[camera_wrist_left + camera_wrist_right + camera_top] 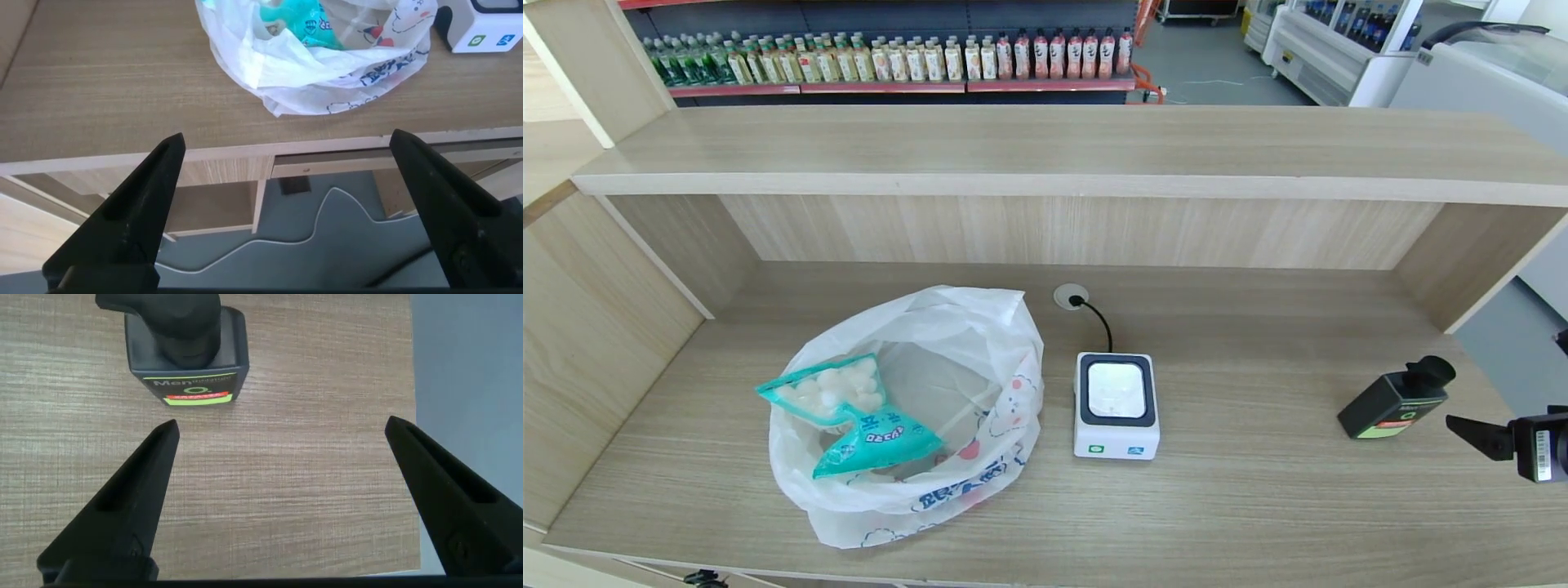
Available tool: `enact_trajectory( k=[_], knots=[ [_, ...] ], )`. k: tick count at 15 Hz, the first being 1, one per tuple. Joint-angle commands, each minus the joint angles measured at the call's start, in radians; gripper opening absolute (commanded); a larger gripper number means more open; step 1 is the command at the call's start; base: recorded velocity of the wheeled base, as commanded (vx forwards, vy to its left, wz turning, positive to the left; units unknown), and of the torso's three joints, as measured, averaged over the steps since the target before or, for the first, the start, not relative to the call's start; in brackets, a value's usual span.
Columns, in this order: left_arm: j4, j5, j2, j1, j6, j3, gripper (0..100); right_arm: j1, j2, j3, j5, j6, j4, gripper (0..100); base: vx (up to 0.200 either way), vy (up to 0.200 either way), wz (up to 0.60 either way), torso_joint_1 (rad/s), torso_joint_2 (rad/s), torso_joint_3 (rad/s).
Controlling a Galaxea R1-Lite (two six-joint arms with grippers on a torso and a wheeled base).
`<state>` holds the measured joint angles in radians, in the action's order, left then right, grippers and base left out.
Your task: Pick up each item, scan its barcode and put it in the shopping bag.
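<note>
A white plastic shopping bag (915,425) lies open on the left of the wooden counter, with a teal packet of white sweets (845,412) resting in its mouth. The white barcode scanner (1116,404) stands in the middle, its cable running to a hole behind it. At the right a black pump bottle (1396,398) with a green label stands upright. My right gripper (1474,433) hangs open just right of that bottle; the bottle (186,347) sits ahead of the open fingers, not between them. My left gripper (286,212) is open below the counter's front edge, near the bag (327,57).
A raised wooden shelf (1045,151) runs along the back of the counter, with side walls at both ends. Bare counter lies between the scanner and the bottle. Store shelves with drink bottles (890,57) stand far behind.
</note>
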<state>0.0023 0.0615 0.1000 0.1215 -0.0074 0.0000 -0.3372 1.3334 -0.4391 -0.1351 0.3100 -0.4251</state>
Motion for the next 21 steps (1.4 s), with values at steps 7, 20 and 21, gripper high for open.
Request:
enact_trajectory(
  k=[7,20,21],
  knots=[
    [-0.001,0.0,0.001,0.0,0.0,0.0,100,0.043,0.158,-0.03,-0.118,0.009,-0.06,100,0.0,0.0,0.0,0.0,0.0,0.0],
    [0.001,0.0,0.001,0.0,0.0,0.0,100,0.138,0.332,-0.151,-0.118,0.024,-0.1,100,0.0,0.0,0.0,0.0,0.0,0.0],
    [-0.001,0.0,0.001,0.0,0.0,0.0,100,0.142,0.346,-0.162,-0.118,0.024,-0.109,100,0.0,0.0,0.0,0.0,0.0,0.0]
  ],
)
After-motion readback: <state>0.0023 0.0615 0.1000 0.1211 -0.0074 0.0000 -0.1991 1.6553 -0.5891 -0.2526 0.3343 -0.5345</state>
